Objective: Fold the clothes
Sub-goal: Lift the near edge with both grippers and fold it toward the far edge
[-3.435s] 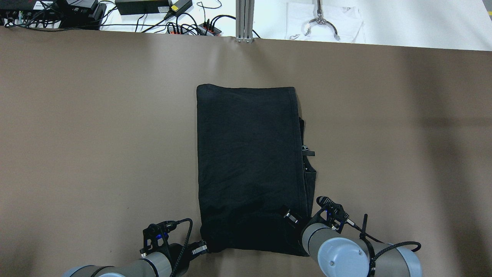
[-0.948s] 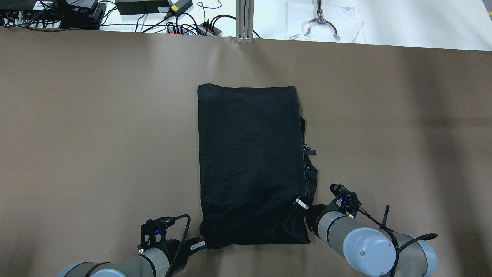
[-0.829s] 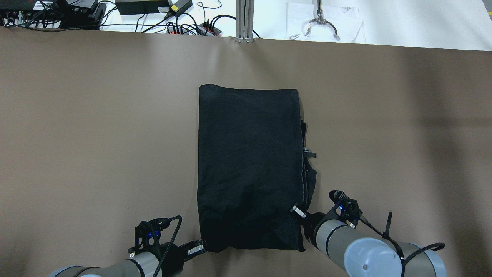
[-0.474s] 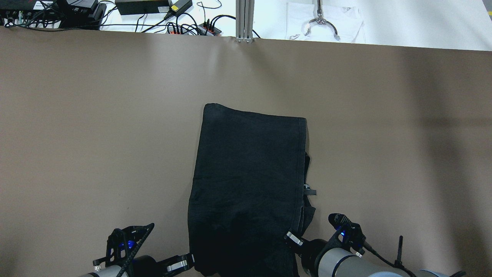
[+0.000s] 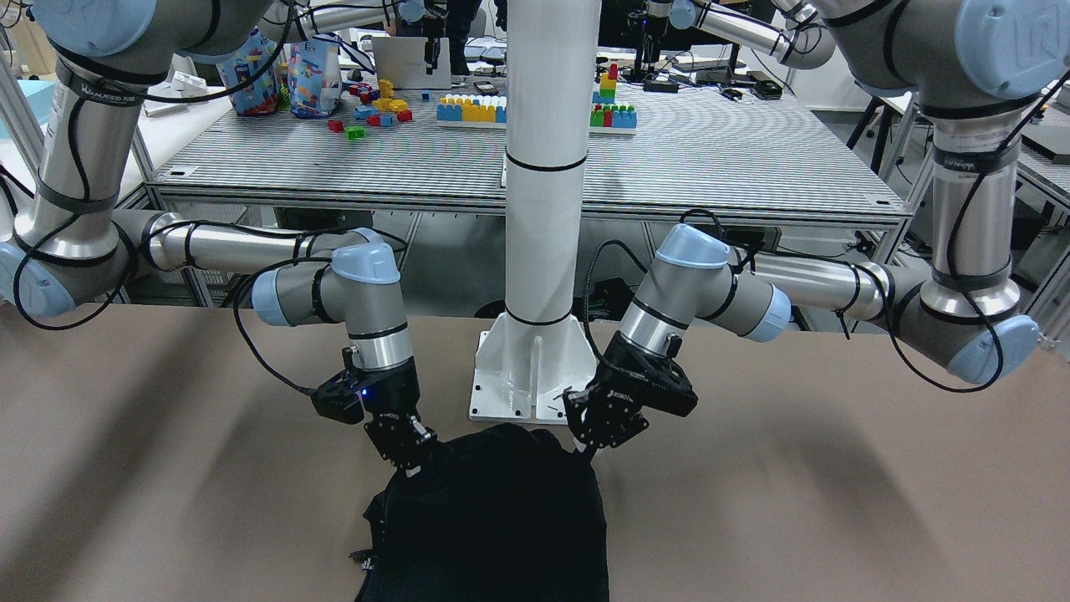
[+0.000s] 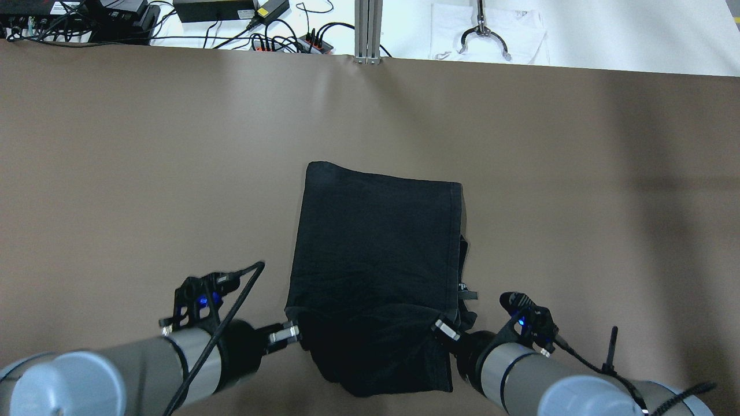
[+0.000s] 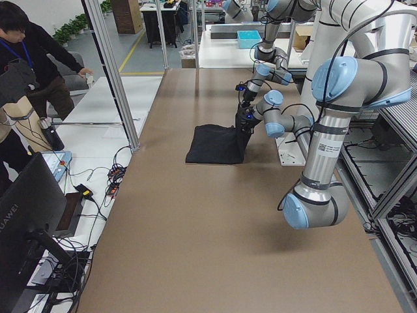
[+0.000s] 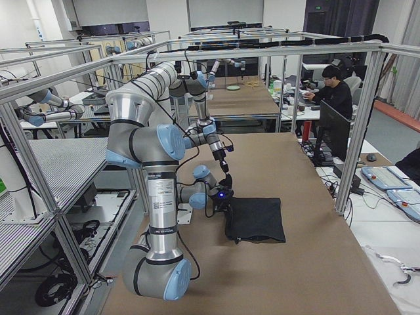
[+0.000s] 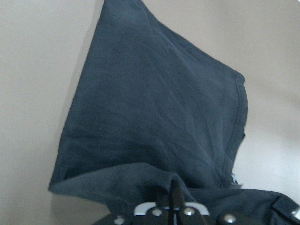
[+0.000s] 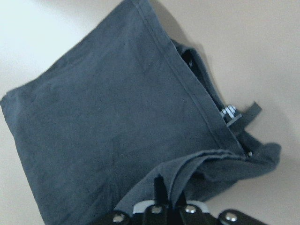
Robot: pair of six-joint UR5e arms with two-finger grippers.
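The left gripper (image 6: 293, 334) and the right gripper (image 6: 441, 327) each pinch tight a near corner of the black garment (image 6: 376, 254). Its near edge hangs up in the air. The rest lies flat on the table (image 6: 144, 173).

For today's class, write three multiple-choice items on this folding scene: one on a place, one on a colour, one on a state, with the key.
1. Where do the left gripper and right gripper meet the garment? A its far corners; B its corners nearest the robot; C its middle.
2. What colour is the garment? A black; B white; C red.
3. The grippers are: A open above it; B open beside it; C shut on it.
Key: 1 B, the overhead view shows both at the near corners. 2 A, it is black in every view. 3 C, both wrist views show fabric pinched in each gripper.
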